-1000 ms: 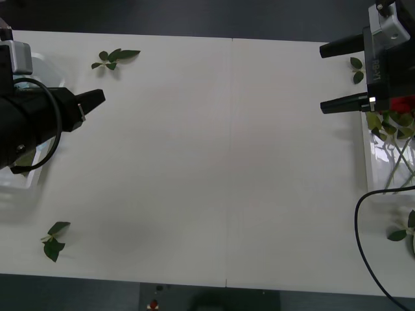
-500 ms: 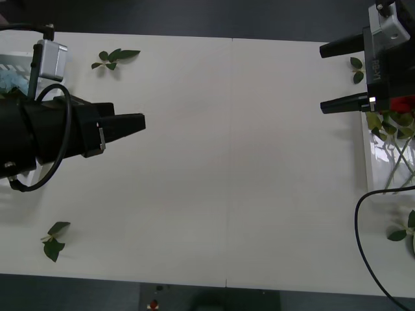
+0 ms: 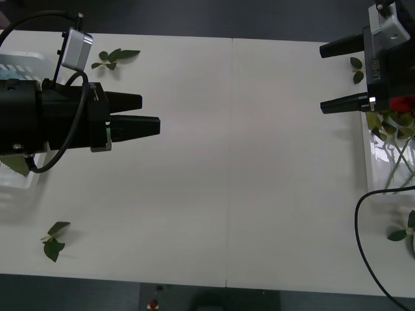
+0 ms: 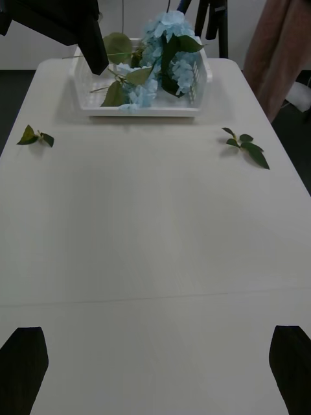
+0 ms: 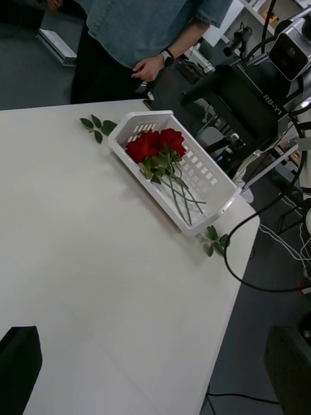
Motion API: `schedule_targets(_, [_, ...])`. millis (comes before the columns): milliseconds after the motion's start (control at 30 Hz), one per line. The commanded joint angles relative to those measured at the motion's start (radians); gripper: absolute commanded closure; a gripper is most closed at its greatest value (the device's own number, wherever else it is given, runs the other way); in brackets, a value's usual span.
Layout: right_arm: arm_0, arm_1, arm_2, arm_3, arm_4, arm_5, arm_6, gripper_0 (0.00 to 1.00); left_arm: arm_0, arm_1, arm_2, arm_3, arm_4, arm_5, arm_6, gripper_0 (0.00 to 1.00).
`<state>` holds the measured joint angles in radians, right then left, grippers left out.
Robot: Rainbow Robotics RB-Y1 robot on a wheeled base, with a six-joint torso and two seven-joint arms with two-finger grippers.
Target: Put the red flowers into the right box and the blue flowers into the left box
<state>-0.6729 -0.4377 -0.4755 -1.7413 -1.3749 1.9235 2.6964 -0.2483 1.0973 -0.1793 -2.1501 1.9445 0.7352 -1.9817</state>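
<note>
The blue flowers [image 4: 163,40] lie in the left box [image 4: 142,110], a white tray at the table's left end [image 3: 23,180]. The red flowers [image 5: 157,144] lie with their stems together in the right box [image 5: 217,189] at the table's right end [image 3: 373,155]. My left gripper [image 3: 150,112] is open and empty, reaching out from beside the left box over bare table. My right gripper [image 3: 322,79] hangs open and empty next to the right box, its arm covering most of the roses [image 3: 406,103] in the front view.
Loose leaf sprigs lie on the white table: one at the far left [image 3: 115,57], one at the near left [image 3: 53,240], one by the right gripper [image 3: 356,70] and one at the near right edge [image 3: 401,234]. A black cable [image 3: 363,253] loops at the near right.
My left arm has swung out from over the left box towards the middle of the table, and its fingers now show apart. The right arm has not moved.
</note>
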Motion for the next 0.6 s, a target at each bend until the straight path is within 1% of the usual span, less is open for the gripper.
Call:
schedule_targets(33, [-0.031, -0.015, 0.000, -0.032, -0.001, -0.004, 0.009, 0.00, -0.036, -0.004, -0.031, -0.013, 0.033, 0.000, -0.074, 0.00])
schedule_targets(600, [-0.031, -0.015, 0.000, -0.032, -0.001, -0.004, 0.009, 0.00, -0.036, -0.007, -0.034, -0.024, 0.044, 0.000, -0.080, 0.00])
